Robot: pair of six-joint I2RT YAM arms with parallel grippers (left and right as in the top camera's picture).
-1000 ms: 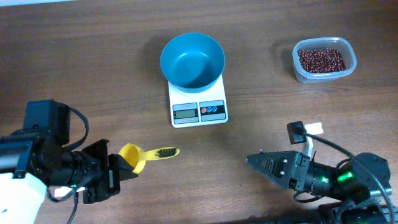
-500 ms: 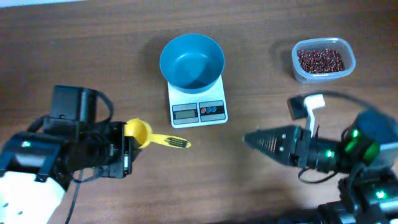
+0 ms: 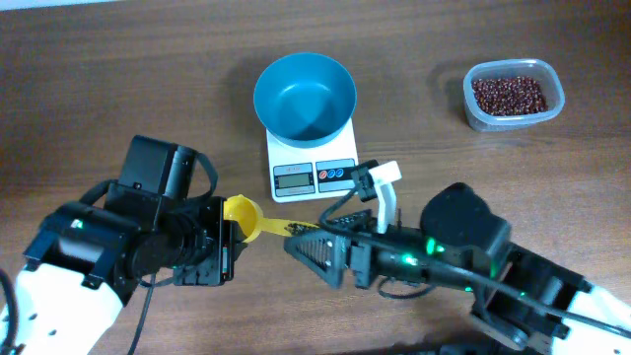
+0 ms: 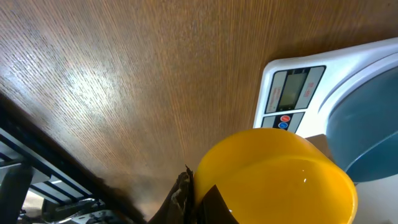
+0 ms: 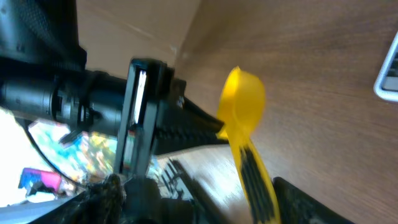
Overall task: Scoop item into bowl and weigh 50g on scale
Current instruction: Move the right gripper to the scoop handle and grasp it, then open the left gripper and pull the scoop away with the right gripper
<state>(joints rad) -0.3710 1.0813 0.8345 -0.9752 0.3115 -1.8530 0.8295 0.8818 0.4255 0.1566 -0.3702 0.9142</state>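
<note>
The teal bowl (image 3: pixel 306 96) stands empty on the white scale (image 3: pixel 314 176). The dark reddish beans (image 3: pixel 509 94) lie in a clear tub (image 3: pixel 554 110) at the far right. My left gripper (image 3: pixel 230 225) is shut on the rim of a yellow scoop's cup (image 3: pixel 243 214) and holds it in front of the scale. In the left wrist view the scoop (image 4: pixel 273 177) fills the lower frame, with the scale (image 4: pixel 292 93) and bowl (image 4: pixel 367 134) behind. My right gripper (image 3: pixel 299 243) is open, its fingers either side of the scoop handle (image 5: pixel 258 180).
The two arms meet in front of the scale, close together. The left arm's body (image 5: pixel 74 99) fills the left of the right wrist view. A corner of the scale (image 5: pixel 390 74) shows at its right edge. Bare wooden table (image 3: pixel 118 79) lies around.
My left gripper held the scoop by its cup and carried it up and to the right. My right gripper swept left across the table to the scoop's handle.
</note>
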